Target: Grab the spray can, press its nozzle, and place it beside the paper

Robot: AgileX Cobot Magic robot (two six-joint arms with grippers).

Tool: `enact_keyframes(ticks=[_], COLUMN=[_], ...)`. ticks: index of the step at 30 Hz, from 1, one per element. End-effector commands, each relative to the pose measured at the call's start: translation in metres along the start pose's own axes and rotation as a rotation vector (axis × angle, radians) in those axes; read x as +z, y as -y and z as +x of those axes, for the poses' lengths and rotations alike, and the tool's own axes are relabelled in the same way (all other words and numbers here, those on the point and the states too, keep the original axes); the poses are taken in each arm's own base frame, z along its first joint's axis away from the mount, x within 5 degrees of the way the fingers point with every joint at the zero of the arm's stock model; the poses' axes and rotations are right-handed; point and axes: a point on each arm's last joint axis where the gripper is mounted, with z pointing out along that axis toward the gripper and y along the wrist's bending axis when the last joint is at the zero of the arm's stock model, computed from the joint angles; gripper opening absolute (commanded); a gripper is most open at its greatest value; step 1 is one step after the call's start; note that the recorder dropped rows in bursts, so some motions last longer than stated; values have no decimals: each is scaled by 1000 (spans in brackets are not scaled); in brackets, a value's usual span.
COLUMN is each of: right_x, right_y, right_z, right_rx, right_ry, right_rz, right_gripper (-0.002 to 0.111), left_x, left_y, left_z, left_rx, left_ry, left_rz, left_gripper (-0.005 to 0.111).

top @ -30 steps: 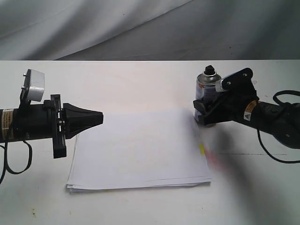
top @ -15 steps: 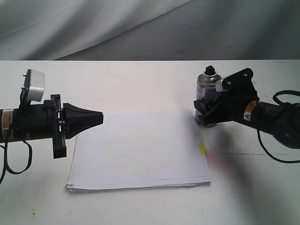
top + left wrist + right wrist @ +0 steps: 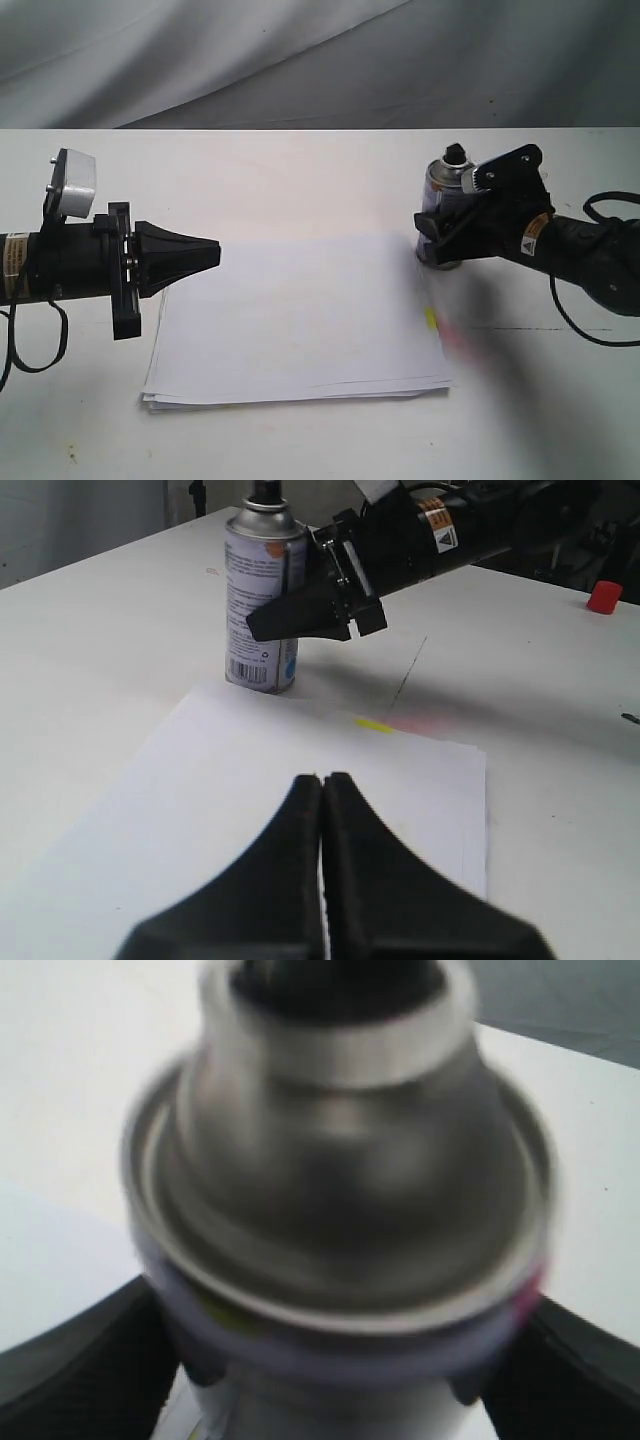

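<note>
The silver spray can [image 3: 440, 180] stands just off the far right corner of the paper [image 3: 300, 320], leaning slightly. Its black nozzle [image 3: 456, 153] caps the domed top. My right gripper [image 3: 428, 238] is opening around the can's body, one finger [image 3: 70, 1360] on each side, and the can [image 3: 340, 1190] fills the right wrist view, blurred. In the left wrist view the can [image 3: 258, 600] shows its label and a blue dot near the base. My left gripper [image 3: 215, 252] is shut and holds nothing, hovering over the paper's left edge; its fingertips [image 3: 322, 780] point toward the can.
Yellow [image 3: 431, 319] and pink [image 3: 455, 345] tabs mark the paper's right edge. A black cable [image 3: 600, 335] loops behind the right arm. A small red object [image 3: 603, 597] sits far off on the white table [image 3: 300, 180]. Grey cloth [image 3: 300, 60] hangs behind.
The can has tipped and shifted slightly to the right between the right gripper's fingers. The left arm has not moved.
</note>
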Motion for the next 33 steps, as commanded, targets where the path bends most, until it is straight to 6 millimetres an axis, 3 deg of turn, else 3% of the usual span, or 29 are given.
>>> enact_keyframes(ticks=[1, 6, 9, 13, 15, 18, 22, 23, 27, 28, 33], right_x=[-1, -1, -8, -44, -73, -139, -216, -251, -323, -359, -421], right_y=[1, 1, 2, 3, 3, -7, -31, -44, -71, -80, -87], right_z=[-5, -5, -19, -74, -104, -153, -189, -199, -207, -204, -181], right_rx=[1, 2, 13, 29, 34, 46, 63, 61, 58, 85, 241], right_ry=[31, 31, 67, 157, 175, 256, 401, 469, 640, 725, 822], right_rz=[6, 7, 15, 64, 116, 175, 198, 213, 207, 195, 165], right_gripper=[79, 81, 81, 81, 81, 76, 64, 58, 43, 32, 0], left_x=[-1, -1, -4, -28, -45, -75, -100, -109, -125, -132, -143], left_y=[3, 2, 5, 33, 58, 115, 173, 197, 243, 263, 296], left_z=[-2, -2, -13, -79, -116, -160, -180, -183, -181, -178, -167], left_rx=[8, 7, 13, 108, 162, 305, 426, 474, 567, 604, 666], left_ry=[11, 18, 37, 157, 263, 371, 422, 428, 429, 453, 500], left_rz=[8, 0, -12, -65, -103, -104, -84, -75, -83, -88, -85], left_gripper=[0, 0, 0, 0, 0, 0, 0, 0, 0, 0, 0])
